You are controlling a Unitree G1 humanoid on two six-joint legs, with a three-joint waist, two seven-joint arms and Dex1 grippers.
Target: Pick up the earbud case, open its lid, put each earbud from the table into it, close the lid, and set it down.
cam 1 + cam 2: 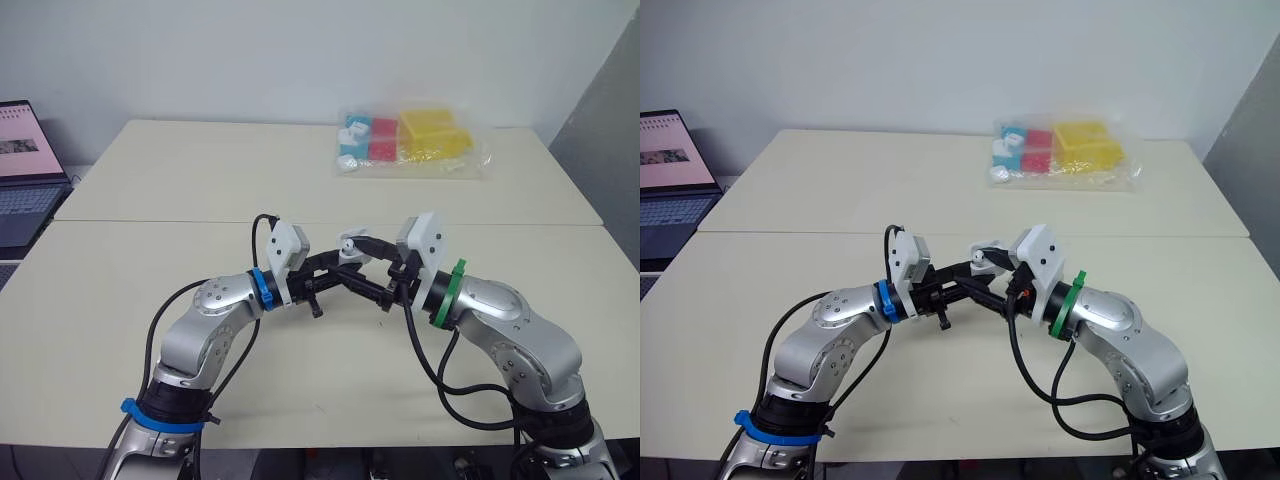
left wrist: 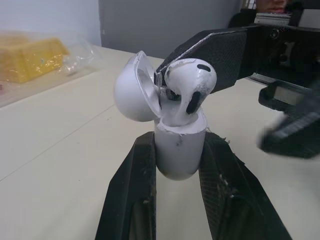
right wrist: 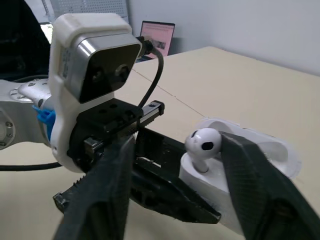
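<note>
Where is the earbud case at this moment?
The earbud case is held in the left gripper, lid open, an earbud standing in it, at the head views' centre over the near table, with the right gripper beside it.

Left end effector (image 1: 335,263) and right end effector (image 1: 362,262) meet at the earbud case (image 1: 348,244).

Even, bright room light falls from above on the pale table (image 1: 120,290), where shadows are faint and soft. Small glints sit on the glossy earbud (image 2: 186,80) and the plastic bag (image 1: 470,160).
</note>
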